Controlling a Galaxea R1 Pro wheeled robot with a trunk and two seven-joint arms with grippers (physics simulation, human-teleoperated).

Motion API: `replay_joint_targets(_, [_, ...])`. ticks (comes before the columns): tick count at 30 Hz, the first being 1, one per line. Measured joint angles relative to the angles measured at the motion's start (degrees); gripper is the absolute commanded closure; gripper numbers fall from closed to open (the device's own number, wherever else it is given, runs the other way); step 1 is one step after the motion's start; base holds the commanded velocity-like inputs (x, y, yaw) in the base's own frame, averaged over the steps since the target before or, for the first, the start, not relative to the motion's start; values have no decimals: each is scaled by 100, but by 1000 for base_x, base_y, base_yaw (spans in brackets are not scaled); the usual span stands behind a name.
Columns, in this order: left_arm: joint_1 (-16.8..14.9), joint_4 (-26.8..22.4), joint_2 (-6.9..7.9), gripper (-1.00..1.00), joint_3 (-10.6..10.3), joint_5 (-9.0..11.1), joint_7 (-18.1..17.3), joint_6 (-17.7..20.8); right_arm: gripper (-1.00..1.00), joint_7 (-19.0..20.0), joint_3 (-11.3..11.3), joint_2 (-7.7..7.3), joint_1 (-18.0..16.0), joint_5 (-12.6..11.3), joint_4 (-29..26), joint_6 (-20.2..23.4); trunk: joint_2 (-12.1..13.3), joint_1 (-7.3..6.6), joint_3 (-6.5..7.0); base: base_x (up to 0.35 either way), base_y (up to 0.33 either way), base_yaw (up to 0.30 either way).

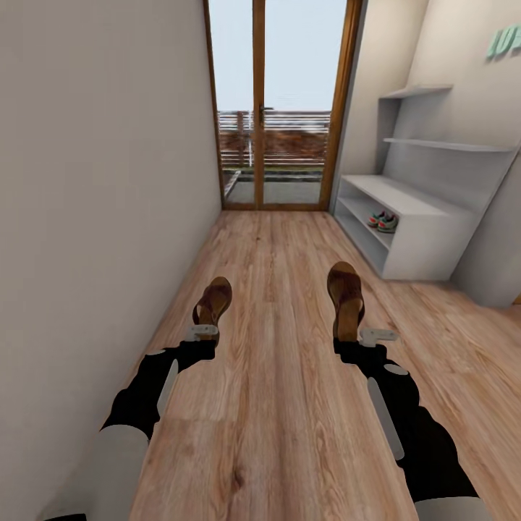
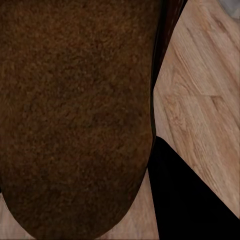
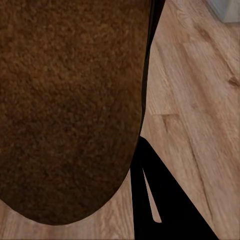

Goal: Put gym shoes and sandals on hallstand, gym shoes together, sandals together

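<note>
Brown leather sits at the end of each arm: the left gripper is clamped on the heel of the left sandal, and the right gripper is clamped on the heel of the right sandal, both shoes pointing forward, away from the robot. Up close in the left wrist view, the left sandal's dark grainy surface covers most of the frame, with a black finger just beside its rounded end; the right wrist view shows the same for the right sandal and its finger. Whether the sandals hang above the planks or rest on them cannot be told. The two sandals are well apart, with a wide strip of bare corridor floor between them running straight ahead to the wooden glass door. A plain wall bounds the corridor close beside the left arm. On the right, ahead of the right sandal, stands the hallstand, its low bench edge lining the floor and two stepped ledges above. The two gym shoes sit side by side, touching, on the lower tier inside the bench. The bench's top surface is bare, and open floor lies between the right sandal and the bench's front edge.
</note>
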Motion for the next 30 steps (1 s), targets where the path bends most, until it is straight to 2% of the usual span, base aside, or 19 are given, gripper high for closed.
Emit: replay_joint_targets(30, [0, 0, 0, 100, -5, 0, 0, 0, 100, 0, 0, 0, 0, -1, 0, 0, 0, 0, 0, 347, 0, 0])
